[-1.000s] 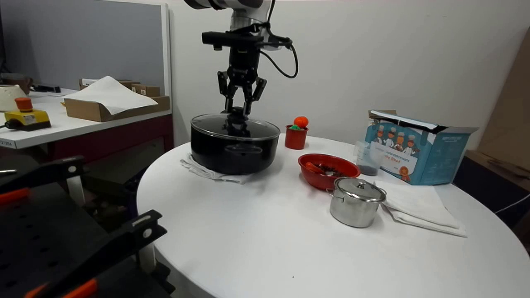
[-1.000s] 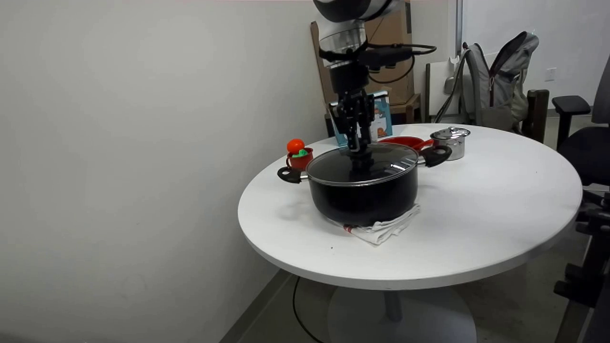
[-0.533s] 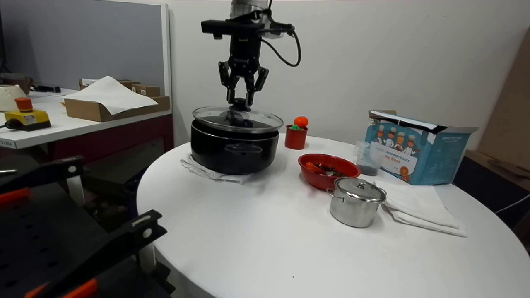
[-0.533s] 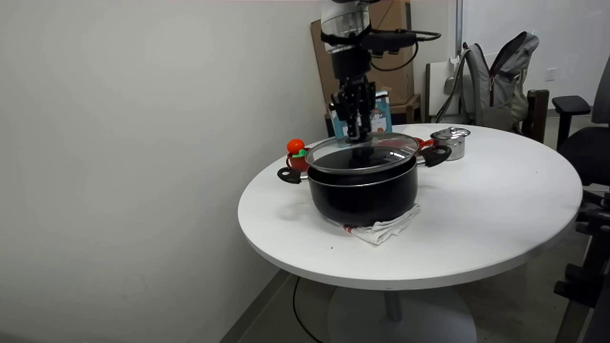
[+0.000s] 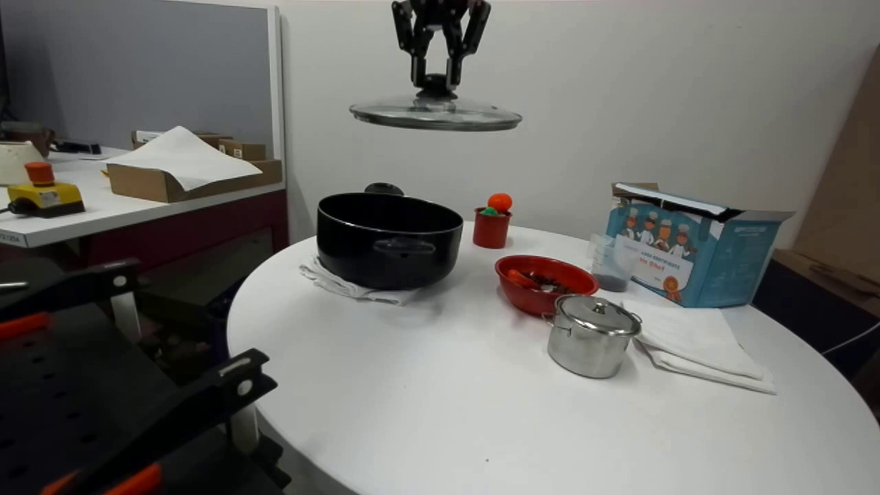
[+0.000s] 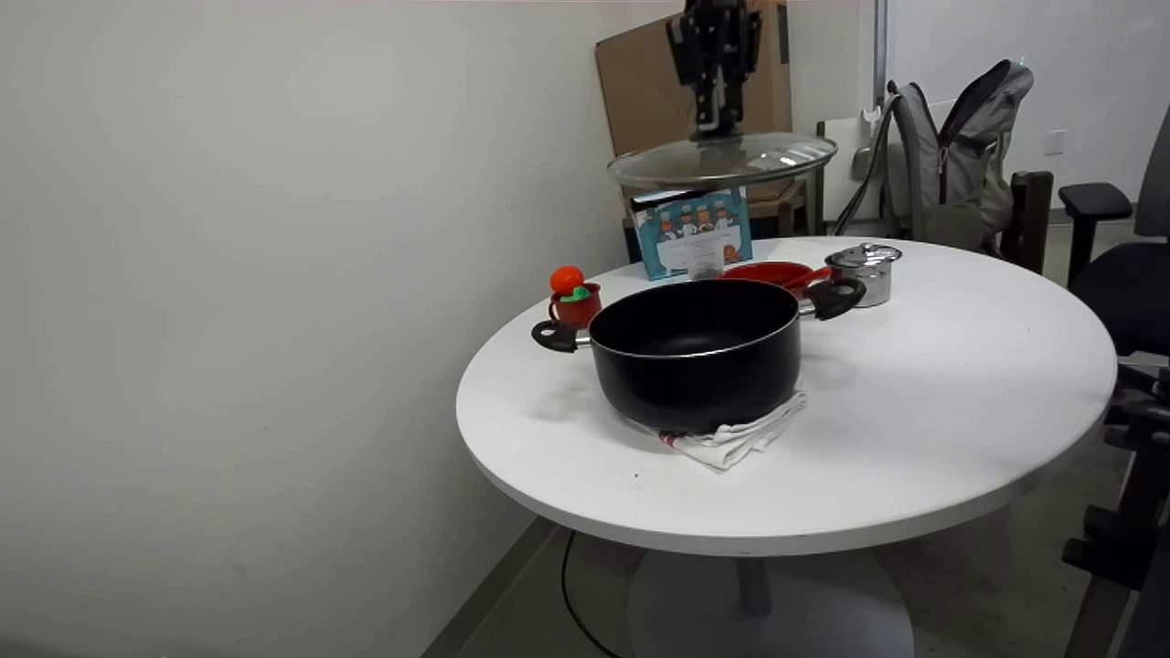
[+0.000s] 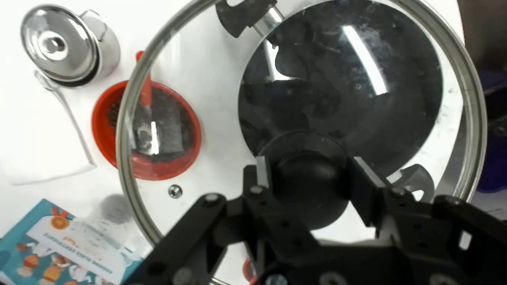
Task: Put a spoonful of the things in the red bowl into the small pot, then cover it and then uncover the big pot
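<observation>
The end effector is clamping the glass lid by its knob, holding it high above the uncovered big pot at left; it should be carrying it level and slowly, avoiding the small pot at right. The wrist view is missing this height but showing dark pieces in the red bowl, which the big pot is partly hiding in an exterior view.

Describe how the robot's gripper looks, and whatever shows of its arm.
The gripper is black, with two jointed, angular fingers. The wrist view shows round metallic bolt heads on its linkages and pale grey strips near the finger ends. The arm above is out of frame, so its colours cannot be told.
</observation>
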Action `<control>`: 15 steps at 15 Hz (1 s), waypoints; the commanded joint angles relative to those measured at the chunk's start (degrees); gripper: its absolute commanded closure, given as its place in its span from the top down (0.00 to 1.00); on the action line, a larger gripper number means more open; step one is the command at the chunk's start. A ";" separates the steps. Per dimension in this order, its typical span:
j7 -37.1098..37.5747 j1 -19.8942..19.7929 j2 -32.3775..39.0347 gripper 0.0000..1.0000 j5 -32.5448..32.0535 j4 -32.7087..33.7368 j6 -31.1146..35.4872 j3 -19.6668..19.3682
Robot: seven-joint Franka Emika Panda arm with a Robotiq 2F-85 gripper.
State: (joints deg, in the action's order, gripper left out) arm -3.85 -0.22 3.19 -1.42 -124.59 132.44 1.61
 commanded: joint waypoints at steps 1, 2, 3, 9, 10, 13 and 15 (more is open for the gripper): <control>-1.40 -2.73 -8.58 0.25 -0.01 -7.19 -1.57 -3.45; -1.67 -3.89 -10.18 0.25 -0.46 -9.65 -1.42 -4.79; -1.64 -4.94 -11.38 0.25 -1.10 -11.52 -1.41 -5.99; -3.04 -13.28 -16.75 0.25 -6.39 -23.63 -0.78 -14.17; -2.92 -14.58 -16.98 0.25 -7.85 -24.94 -0.39 -15.16; -2.54 -17.51 -17.14 0.25 -11.43 -28.01 0.52 -17.11; -1.88 -18.30 -16.73 0.25 -12.83 -29.16 1.20 -17.34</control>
State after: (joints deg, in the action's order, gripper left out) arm -6.57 -17.65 -11.35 -11.61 -151.34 132.38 -15.42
